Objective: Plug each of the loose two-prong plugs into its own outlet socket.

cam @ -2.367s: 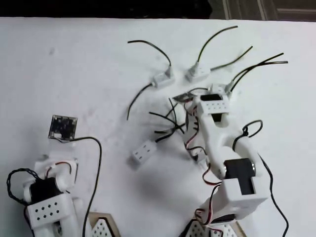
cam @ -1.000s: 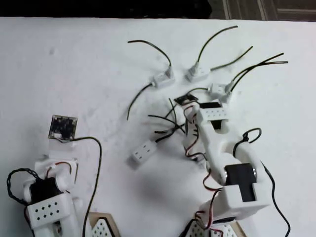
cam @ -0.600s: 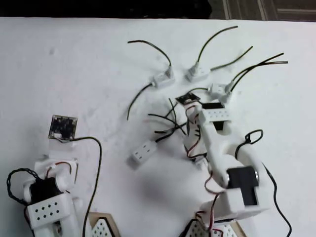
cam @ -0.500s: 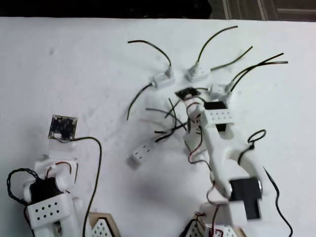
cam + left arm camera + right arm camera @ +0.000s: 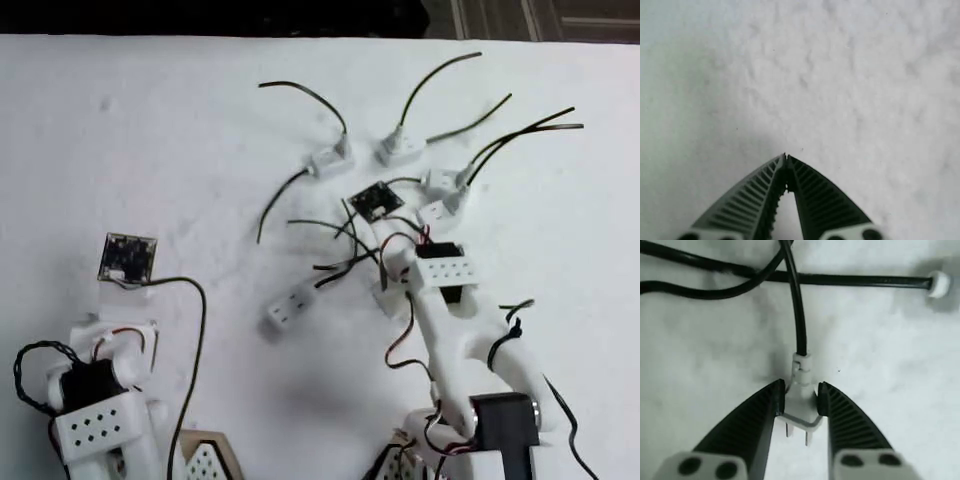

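A white tabletop (image 5: 120,130) is being shown across most of the high view, running from the near edge almost to the far one. In both wrist views its surface is being rendered as faintly mottled and slightly rough. The tabletop is being lit softly, and only pale grey, blurred shadows are being cast on it. Its straight far edge is being met by a dark strip (image 5: 200,15), too dim to be read. At the far right corner, a brown and grey patch (image 5: 530,18) crossed by pale slanting lines is being glimpsed beyond the edge; whether floor or furniture is being seen there cannot be told.
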### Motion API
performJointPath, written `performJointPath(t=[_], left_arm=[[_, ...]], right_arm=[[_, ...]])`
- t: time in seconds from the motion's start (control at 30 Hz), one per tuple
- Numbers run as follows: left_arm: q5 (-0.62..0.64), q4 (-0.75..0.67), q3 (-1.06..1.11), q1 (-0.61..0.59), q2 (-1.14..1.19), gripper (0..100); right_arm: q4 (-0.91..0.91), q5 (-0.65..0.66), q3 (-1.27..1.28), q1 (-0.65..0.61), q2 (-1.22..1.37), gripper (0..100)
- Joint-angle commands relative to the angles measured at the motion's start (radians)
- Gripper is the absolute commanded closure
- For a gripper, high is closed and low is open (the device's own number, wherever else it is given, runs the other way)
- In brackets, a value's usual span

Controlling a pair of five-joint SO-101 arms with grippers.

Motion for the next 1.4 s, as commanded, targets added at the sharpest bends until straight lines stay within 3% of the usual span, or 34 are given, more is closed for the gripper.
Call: performJointPath(t=[0.0, 0.17, 0.4, 0.6, 0.97, 1.37], left_arm=[[-0.009, -0.008, -0.005, -0.004, -0.012, 97], [-0.009, -0.008, -0.005, -0.004, -0.012, 97], [-0.009, -0.008, -0.005, -0.004, -0.012, 97], [-0.009, -0.008, -0.005, -0.004, -0.012, 97], [-0.009, -0.008, -0.003, -0.004, -0.012, 97], [-0.009, -0.008, -0.003, -0.004, -0.012, 97]], right_arm=[[0.016, 0.005, -0.018, 0.002, -0.054, 89.9], [0.162, -0.021, -0.107, 0.004, -0.068, 89.6], [0.183, -0.06, -0.149, 0.004, -0.058, 89.6], [0.239, -0.097, -0.152, 0.018, -0.058, 81.1], [0.16, -0.092, -0.153, 0.104, -0.053, 84.0], [0.15, -0.095, -0.222, 0.074, 0.186, 84.0]])
